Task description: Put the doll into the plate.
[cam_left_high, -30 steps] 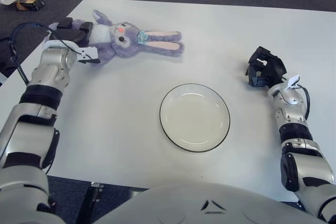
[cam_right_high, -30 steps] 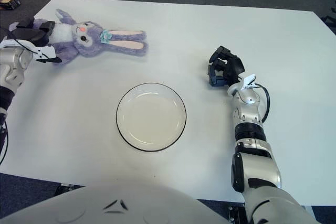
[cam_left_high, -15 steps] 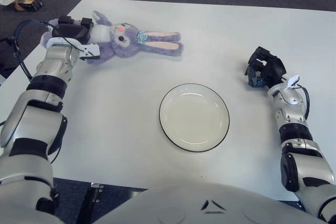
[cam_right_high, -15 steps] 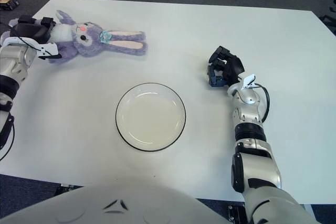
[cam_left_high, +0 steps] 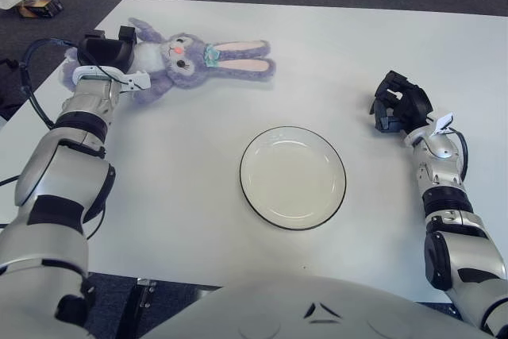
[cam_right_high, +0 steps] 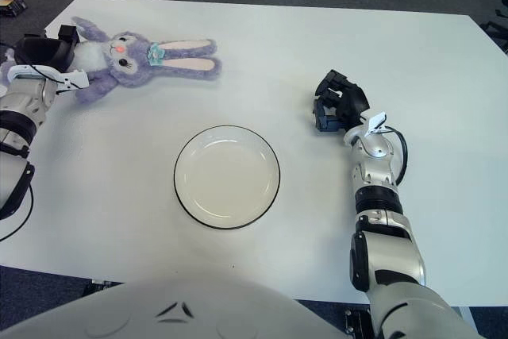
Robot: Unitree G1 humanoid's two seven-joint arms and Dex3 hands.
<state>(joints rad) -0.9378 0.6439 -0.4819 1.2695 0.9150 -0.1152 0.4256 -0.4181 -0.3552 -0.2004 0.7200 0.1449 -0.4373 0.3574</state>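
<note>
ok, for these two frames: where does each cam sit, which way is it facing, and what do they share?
Left eye view: on the head, facing forward and down at the white table; shows both arms, the chest edge at the bottom, left hand on the purple bunny doll.
Right eye view: same head, slightly to the right, same aim; right hand nearer centre, left arm cropped at the edge.
Shared: doll far left, plate in the middle, right hand beside the plate on its right.

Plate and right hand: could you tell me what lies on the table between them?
Nothing; in the left eye view, bare white table separates plate and right hand.
</note>
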